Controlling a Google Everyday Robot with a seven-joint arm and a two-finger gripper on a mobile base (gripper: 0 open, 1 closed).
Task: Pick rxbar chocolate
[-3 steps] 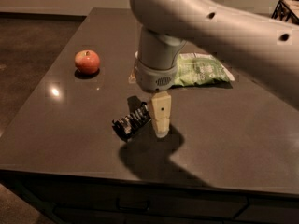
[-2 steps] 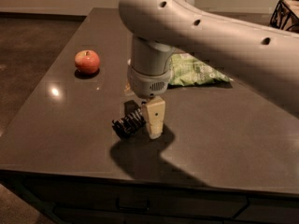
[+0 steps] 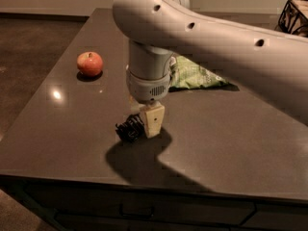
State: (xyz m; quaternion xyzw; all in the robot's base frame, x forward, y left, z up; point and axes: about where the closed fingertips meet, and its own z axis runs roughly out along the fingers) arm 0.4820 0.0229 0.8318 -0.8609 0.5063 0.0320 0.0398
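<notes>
The rxbar chocolate (image 3: pixel 128 128), a small bar in a shiny black wrapper with white lettering, lies on the dark table (image 3: pixel 72 143) near its front middle. My gripper (image 3: pixel 146 123) hangs straight down from the big white arm (image 3: pixel 202 32) and is right at the bar's right end, low over the table and touching or nearly touching the bar. The arm's wrist hides the space just behind the bar.
A red apple (image 3: pixel 89 63) sits at the back left of the table. A green-and-white chip bag (image 3: pixel 195 74) lies behind the arm at the back middle. A wire basket (image 3: pixel 294 14) stands at the far right corner. The table's front edge is close to the bar.
The gripper has moved left and slightly down, from beside the bar to right at its right end. The bar, apple and bag have stayed put.
</notes>
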